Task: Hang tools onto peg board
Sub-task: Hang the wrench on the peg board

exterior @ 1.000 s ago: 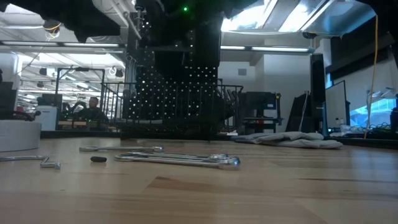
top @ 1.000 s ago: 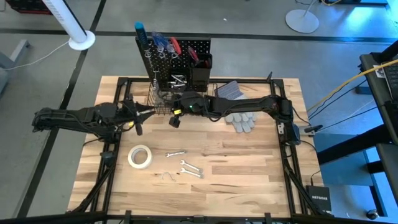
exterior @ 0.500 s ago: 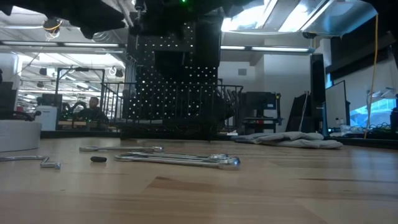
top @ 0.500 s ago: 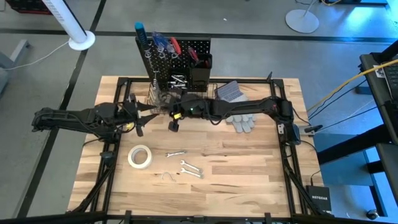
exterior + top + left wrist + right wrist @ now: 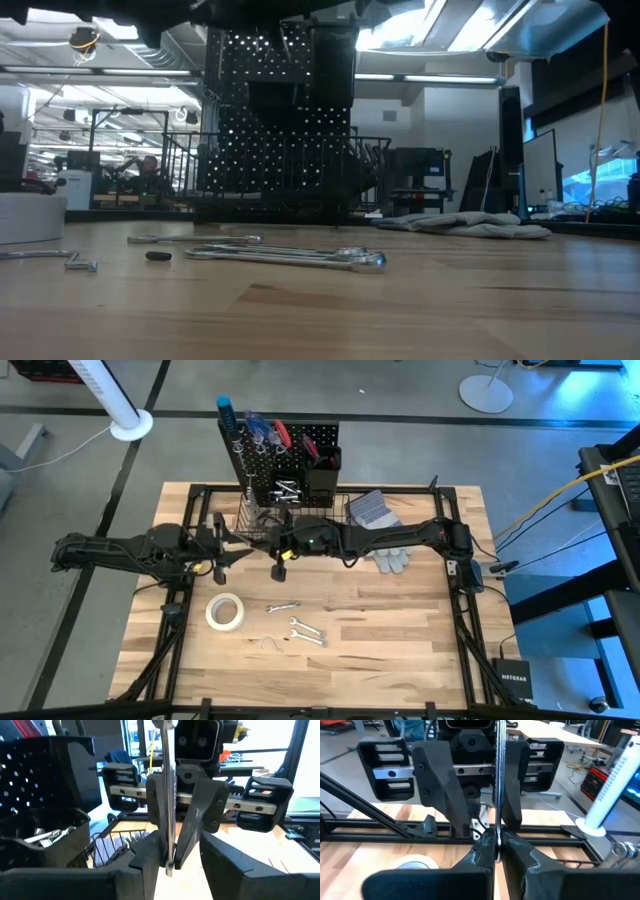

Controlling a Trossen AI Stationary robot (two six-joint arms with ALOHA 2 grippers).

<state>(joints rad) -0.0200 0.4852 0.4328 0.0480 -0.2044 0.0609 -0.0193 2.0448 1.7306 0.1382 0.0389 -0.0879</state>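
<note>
Near the table's (image 5: 400, 650) back edge, before the peg board (image 5: 290, 450), my right gripper (image 5: 497, 845) pinches a wrench (image 5: 498, 785) upright; my left gripper's (image 5: 172, 857) fingers stand slightly apart around it.

Both arms are matte black, built from jointed tubular segments with blocky housings at the joints — the left arm (image 5: 120, 550) shows a small yellow marking near its wrist, the right arm (image 5: 400, 532) a green indicator light on its wrist housing. Black cables run along the links. Each gripper head is a black angular block crossed by a silver metal rail, with square black carriages at the rail ends. The black plastic fingers (image 5: 445, 790) are flat, tapering wedges — matte, with chamfered edges and small round screw recesses.
</note>
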